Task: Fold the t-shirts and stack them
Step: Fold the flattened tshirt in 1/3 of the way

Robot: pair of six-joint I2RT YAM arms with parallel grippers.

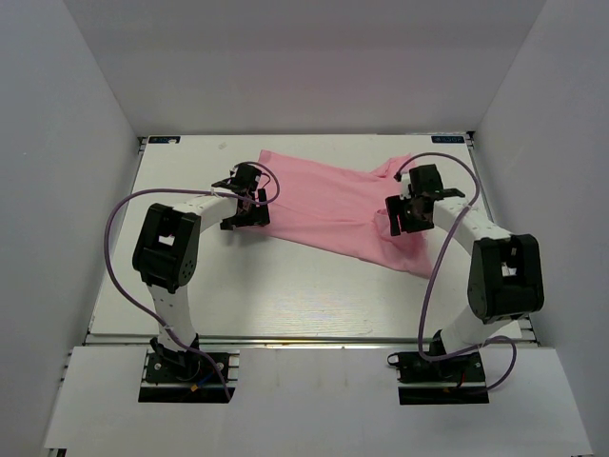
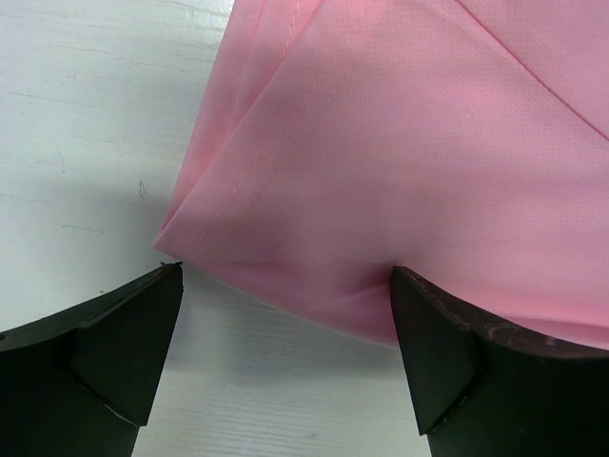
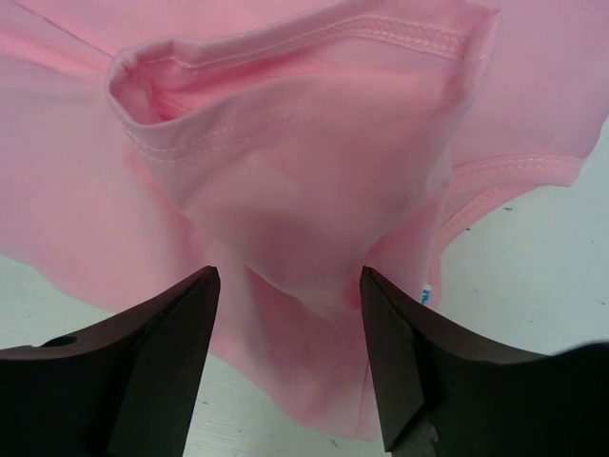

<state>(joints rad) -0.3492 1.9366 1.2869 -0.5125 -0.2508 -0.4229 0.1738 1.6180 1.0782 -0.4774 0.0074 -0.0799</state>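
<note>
From overhead you are seeing the pink t-shirt [image 1: 324,205] lying spread and rumpled across the upper middle of the white bench [image 1: 285,286], running from upper left down to lower right. Both arms are reaching in over it. The left tool [image 1: 249,195] is sitting at the shirt's left edge and the right tool [image 1: 404,211] over its right part. That view is not showing you the fingers, because the black wrist housings are covering them and a patch of cloth beneath each.

The left wrist camera is filling that gap. The left tool's jaws are standing wide apart, one dark finger [image 2: 105,352] over bare bench at the lower left of the frame. The other is at the lower right, against the cloth. Between them a folded corner of the shirt is lying flat, with nothing clamped.

The right wrist camera is giving you what the overhead cannot. A hemmed, stitched opening of the shirt is bunching up in the upper half of the frame, and a soft fold is hanging down into the gap between the jaws. Those jaws are partly open and are not pinching the cloth. A small blue-and-white label [image 3: 425,293] is peeking out just beside the right-hand finger.

Purple cables [image 1: 119,248] are looping out from both arms, and the right one is crossing the shirt's lower right corner. Plain white walls [image 1: 76,143] are closing in the bench on three sides.
</note>
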